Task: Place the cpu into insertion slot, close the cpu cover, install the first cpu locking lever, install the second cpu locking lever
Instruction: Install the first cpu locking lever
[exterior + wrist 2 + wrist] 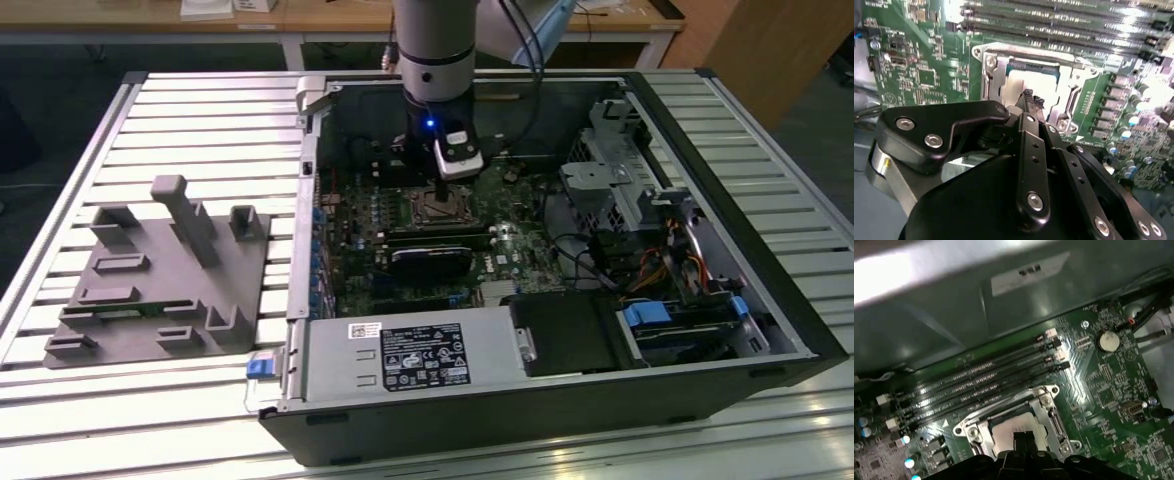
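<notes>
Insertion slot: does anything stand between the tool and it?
Nothing visible does. In the second wrist view the tool hangs just over the insertion slot, with the cpu showing inside the frame of the cpu cover.

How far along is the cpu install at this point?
The cpu lies in the slot, and the cover looks lowered around it. The hand is right over the cpu. Whether either lever is latched cannot be told.
</notes>
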`<state>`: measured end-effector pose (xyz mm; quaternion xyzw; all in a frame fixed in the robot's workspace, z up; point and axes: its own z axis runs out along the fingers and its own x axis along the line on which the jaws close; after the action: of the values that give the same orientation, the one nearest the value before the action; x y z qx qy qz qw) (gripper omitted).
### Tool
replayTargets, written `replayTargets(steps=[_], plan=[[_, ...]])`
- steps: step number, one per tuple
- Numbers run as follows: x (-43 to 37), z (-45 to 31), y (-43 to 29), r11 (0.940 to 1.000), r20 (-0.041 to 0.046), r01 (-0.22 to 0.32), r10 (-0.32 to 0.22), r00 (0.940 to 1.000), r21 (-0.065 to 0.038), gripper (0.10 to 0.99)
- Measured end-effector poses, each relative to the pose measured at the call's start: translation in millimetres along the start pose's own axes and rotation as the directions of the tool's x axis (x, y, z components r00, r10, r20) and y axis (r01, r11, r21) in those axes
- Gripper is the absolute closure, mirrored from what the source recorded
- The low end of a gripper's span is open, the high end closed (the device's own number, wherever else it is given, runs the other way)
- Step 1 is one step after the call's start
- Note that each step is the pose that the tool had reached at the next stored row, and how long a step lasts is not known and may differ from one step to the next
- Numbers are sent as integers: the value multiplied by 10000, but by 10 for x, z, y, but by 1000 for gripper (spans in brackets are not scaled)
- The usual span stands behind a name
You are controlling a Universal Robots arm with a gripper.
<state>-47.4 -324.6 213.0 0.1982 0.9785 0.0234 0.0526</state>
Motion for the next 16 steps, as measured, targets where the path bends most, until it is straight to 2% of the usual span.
replayTargets(steps=[5, 9, 13, 16], plan=[[-1, 0, -2, 10000, 1, 49, -49, 10000, 5, 980], [-1, 3, -2, 9978, -38, 662, -662, 9978, -54, 980], [0, 8, -3, 9903, -80, 1387, -1388, 9903, -128, 980], [0, 11, -3, 9813, -107, 1917, -1919, 9814, -184, 980]])
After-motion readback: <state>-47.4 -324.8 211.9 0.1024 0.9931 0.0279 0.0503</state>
